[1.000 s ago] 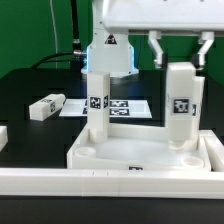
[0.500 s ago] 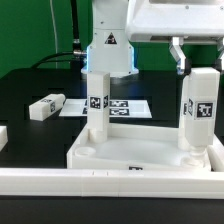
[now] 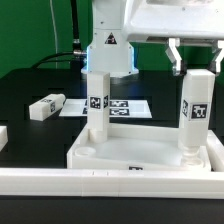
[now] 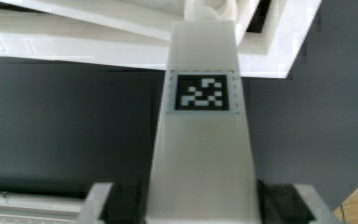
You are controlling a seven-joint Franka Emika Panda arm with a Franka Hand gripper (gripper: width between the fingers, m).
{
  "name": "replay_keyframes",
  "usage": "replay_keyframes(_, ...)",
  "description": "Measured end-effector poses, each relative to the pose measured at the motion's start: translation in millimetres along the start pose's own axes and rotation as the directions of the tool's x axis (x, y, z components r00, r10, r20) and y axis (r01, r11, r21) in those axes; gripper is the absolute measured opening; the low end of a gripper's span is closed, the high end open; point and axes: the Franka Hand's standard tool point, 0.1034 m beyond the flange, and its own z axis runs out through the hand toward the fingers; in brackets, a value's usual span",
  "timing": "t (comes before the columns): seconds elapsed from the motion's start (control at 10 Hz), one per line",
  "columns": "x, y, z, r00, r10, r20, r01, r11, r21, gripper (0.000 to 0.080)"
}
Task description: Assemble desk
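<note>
Clamping a square leg near its top, the gripper holds it upright at a corner socket of the desk top on the exterior view's right; a second leg stands at the left.

Exterior view sits low, close to the counter; wrist view looks down the right-hand leg both share.

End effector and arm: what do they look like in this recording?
The arm is smooth, rounded white casing with a bluish glow on its lower section. The end effector has a boxy white body and two slim pale-grey fingers. A black warning-triangle label is visible on the arm.
</note>
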Motion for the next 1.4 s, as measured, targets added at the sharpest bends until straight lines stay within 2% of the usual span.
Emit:
replay_keyframes(0.6,-5.4,-4.1,4.3,1.000,-0.006,0.030,0.006,1.000,0.002,0.0295)
replay_keyframes(1.4,-1.3,-5.7,7.7,1.000,-0.011,0.026,0.011,1.000,0.000,0.0295)
